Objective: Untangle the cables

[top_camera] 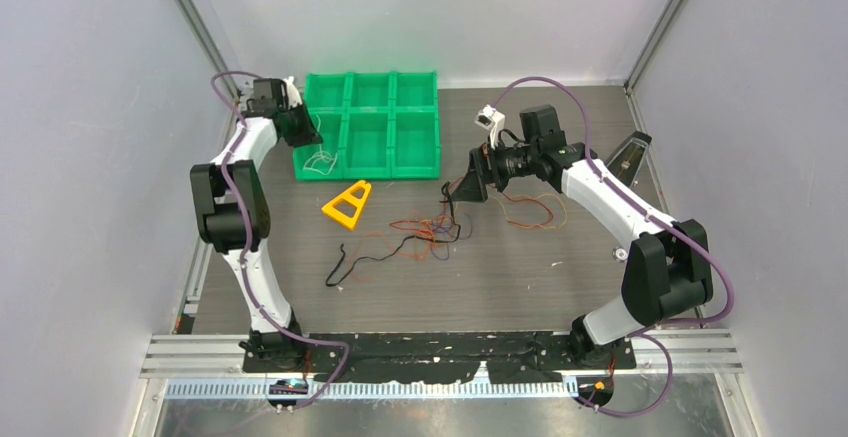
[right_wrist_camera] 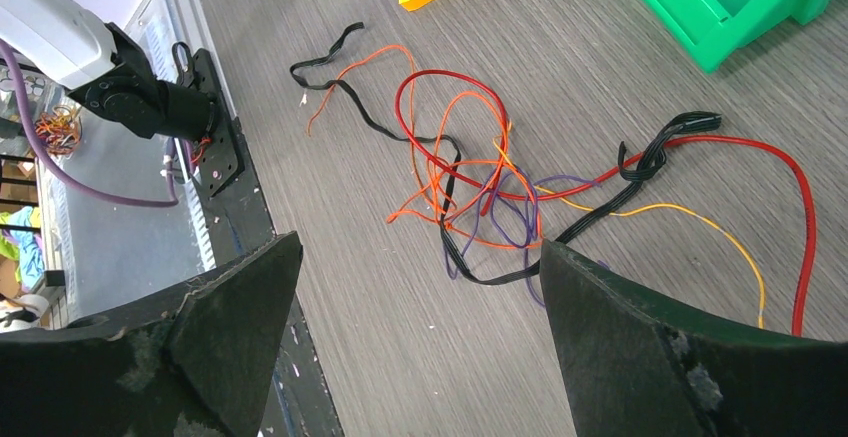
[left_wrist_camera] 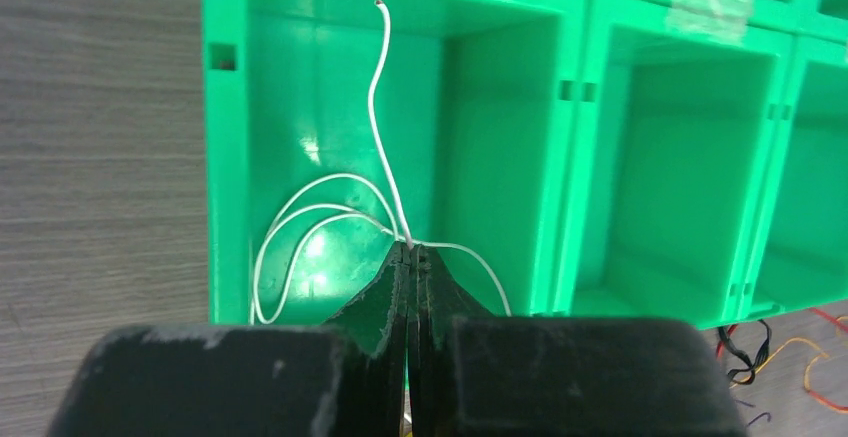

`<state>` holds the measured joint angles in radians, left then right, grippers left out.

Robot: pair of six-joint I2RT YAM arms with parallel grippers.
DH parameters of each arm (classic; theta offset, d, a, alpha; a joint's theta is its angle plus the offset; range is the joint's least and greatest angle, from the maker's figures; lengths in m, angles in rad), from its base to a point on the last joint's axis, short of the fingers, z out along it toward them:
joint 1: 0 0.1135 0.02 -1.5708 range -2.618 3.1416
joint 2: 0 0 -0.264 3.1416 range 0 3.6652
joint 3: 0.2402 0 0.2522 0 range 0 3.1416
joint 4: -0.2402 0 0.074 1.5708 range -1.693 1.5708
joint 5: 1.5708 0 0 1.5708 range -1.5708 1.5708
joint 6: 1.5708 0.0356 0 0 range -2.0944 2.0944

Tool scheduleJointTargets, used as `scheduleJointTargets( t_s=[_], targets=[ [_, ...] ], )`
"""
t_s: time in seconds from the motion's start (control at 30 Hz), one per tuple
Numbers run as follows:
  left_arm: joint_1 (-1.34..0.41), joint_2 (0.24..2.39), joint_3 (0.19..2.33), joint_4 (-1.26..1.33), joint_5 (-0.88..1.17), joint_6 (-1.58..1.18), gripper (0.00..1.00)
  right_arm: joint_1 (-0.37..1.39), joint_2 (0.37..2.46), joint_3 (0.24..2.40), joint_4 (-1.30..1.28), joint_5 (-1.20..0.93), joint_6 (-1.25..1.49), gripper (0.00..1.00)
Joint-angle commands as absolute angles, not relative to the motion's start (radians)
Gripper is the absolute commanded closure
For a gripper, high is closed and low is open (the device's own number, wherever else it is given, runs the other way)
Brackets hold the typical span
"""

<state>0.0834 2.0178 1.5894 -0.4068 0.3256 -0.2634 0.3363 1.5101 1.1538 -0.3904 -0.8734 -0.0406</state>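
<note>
left gripper [left_wrist_camera: 411, 249]: pinched shut on the white cable [left_wrist_camera: 378, 127], whose loops hang ahead in the green tray [left_wrist_camera: 225, 157].
right gripper [right_wrist_camera: 418, 247]: spread wide, holding nothing; the tangled cables [right_wrist_camera: 470, 187] lie on the table [right_wrist_camera: 650, 77] just ahead.

table [top_camera: 520, 287] | green tray [top_camera: 390, 109], yellow wedge [top_camera: 338, 213], tangled cables [top_camera: 430, 229], small white bit [top_camera: 621, 254] – maybe screw

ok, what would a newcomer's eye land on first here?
The bright green bin tray at the far edge of the table, left of centre, with the left hand shut on a looped white cable in its near-left compartment. Then the tangle of red, orange, black and purple cables mid-table, with the right hand open over it.
</note>
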Motion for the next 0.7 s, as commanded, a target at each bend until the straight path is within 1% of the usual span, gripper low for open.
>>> scheduleJointTargets(
  t_s=[0.0, 0.07, 0.1, 0.17, 0.23, 0.27, 0.3, 0.4, 0.5, 0.57, 0.67],
  targets=[
    [0.109, 2.063, 1.663, -0.461, 0.326, -0.345, 1.00, 0.329, 1.500, 1.178, -0.385, -0.889, -0.056, 0.05],
    [0.116, 2.089, 1.705, -0.484, 0.317, -0.356, 1.00, 0.328, 1.501, 1.179, -0.385, -0.890, -0.055, 0.05],
    [0.116, 2.098, 1.730, -0.500, 0.314, -0.347, 0.90, 0.328, 1.501, 1.180, -0.384, -0.890, -0.055, 0.05],
    [0.115, 2.092, 1.751, -0.494, 0.309, -0.330, 0.61, 0.329, 1.502, 1.183, -0.387, -0.890, -0.055, 0.05],
    [0.117, 2.054, 1.735, -0.466, 0.322, -0.314, 0.47, 0.329, 1.502, 1.187, -0.391, -0.891, -0.056, 0.05],
    [0.114, 2.026, 1.722, -0.450, 0.335, -0.305, 0.41, 0.328, 1.501, 1.189, -0.392, -0.892, -0.057, 0.05],
    [0.114, 1.998, 1.709, -0.437, 0.349, -0.296, 0.38, 0.328, 1.499, 1.191, -0.393, -0.892, -0.057, 0.05],
    [0.109, 1.884, 1.657, -0.404, 0.367, -0.248, 0.34, 0.328, 1.495, 1.201, -0.401, -0.891, -0.060, 0.05],
    [0.103, 1.773, 1.604, -0.391, 0.387, -0.158, 0.25, 0.321, 1.492, 1.236, -0.460, -0.881, -0.112, 0.05],
    [0.091, 1.700, 1.565, -0.396, 0.427, -0.056, 0.17, 0.309, 1.490, 1.256, -0.527, -0.858, -0.168, 0.05],
    [0.034, 1.603, 1.514, -0.511, 0.535, 0.201, 0.14, 0.293, 1.483, 1.268, -0.632, -0.782, -0.242, 0.05]
  ],
)
